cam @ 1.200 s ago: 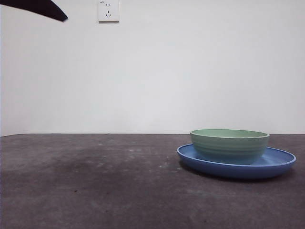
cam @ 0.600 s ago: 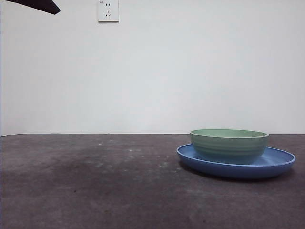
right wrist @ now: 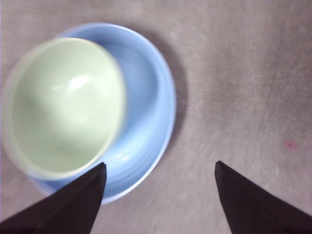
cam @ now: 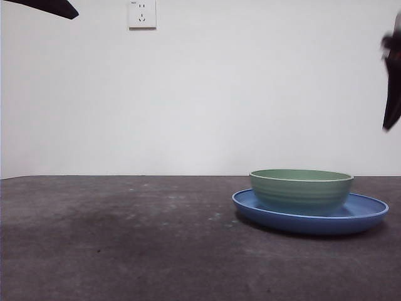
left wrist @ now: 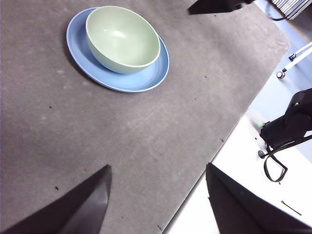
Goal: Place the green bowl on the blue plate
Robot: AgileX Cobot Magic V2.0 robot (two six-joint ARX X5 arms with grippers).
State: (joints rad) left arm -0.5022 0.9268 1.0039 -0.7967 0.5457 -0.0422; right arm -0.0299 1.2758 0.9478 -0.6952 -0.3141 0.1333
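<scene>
The green bowl stands upright inside the blue plate at the right of the table. Both also show in the left wrist view, bowl on plate, and in the blurred right wrist view, bowl on plate. My right gripper is open and empty above the plate's edge; in the front view it is a dark shape at the right edge. My left gripper is open and empty, far from the plate, a black tip at the top left corner.
A dark grey mat covers the table. A white wall socket is on the back wall. In the left wrist view the table's edge runs near a white surface with black cables.
A dark arm has come into the front view at the right edge. The black tip at the top left has drawn back a little. Bowl and plate have not moved.
</scene>
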